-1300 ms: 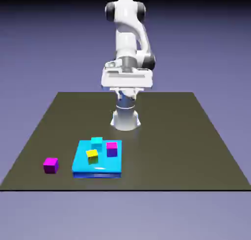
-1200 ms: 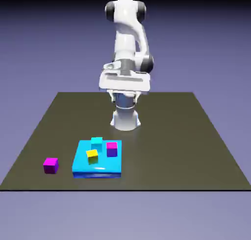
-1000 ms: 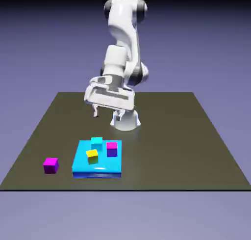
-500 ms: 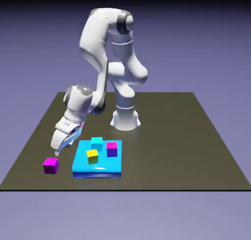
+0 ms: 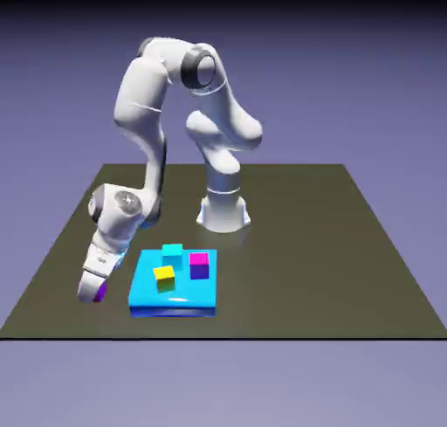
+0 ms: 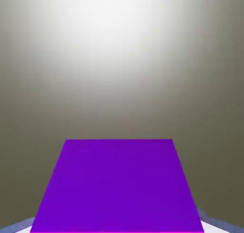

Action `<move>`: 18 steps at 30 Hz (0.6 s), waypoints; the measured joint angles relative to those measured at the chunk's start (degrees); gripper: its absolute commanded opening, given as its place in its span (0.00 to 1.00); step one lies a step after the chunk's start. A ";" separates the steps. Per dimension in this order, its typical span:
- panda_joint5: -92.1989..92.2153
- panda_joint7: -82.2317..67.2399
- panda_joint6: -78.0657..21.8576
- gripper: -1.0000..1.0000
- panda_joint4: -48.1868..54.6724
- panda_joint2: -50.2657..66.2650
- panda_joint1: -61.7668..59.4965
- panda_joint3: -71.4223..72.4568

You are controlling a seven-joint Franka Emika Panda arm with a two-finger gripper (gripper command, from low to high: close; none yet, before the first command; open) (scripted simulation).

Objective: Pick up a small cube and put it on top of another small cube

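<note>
Gripper [image 6: 117, 226] is clamped on the magenta-purple cube [image 6: 117, 184]; in the hand view its sides meet the grey fingertips [image 6: 213, 225] at the bottom edge. Half a second ago the hand was above and behind that cube, with the cube in full view. Now it's down over it, and the exterior view shows only a purple sliver past the hand. Arm [image 5: 141, 93] has swung further to the exterior view's left, wrist lower.

Cube looks flat violet in the hand view, sharp straight edges, thin bright magenta line along the bottom. Face reads as a trapezoid, narrower at the top. It's near the exterior view's left edge of the table [image 5: 297, 277], off the slab. Can't tell if it still touches the tabletop.

Next out: flat cyan slab [image 5: 150, 296], unmoved. On it, cyan-teal cube [image 5: 173, 256] at the rear, other magenta cube [image 5: 199, 266] to the exterior view's right, yellow cube [image 5: 164, 278] nearer the camera, slightly turned. All three sit where they were. Nothing stacked on the cyan-teal one.
</note>
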 measured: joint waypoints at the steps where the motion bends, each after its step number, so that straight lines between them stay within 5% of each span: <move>1: 1.32 -0.66 -1.10 0.00 -1.25 -2.08 0.57 0.71; 18: 22.79 2.82 -21.58 0.00 -24.36 -37.37 23.83 14.30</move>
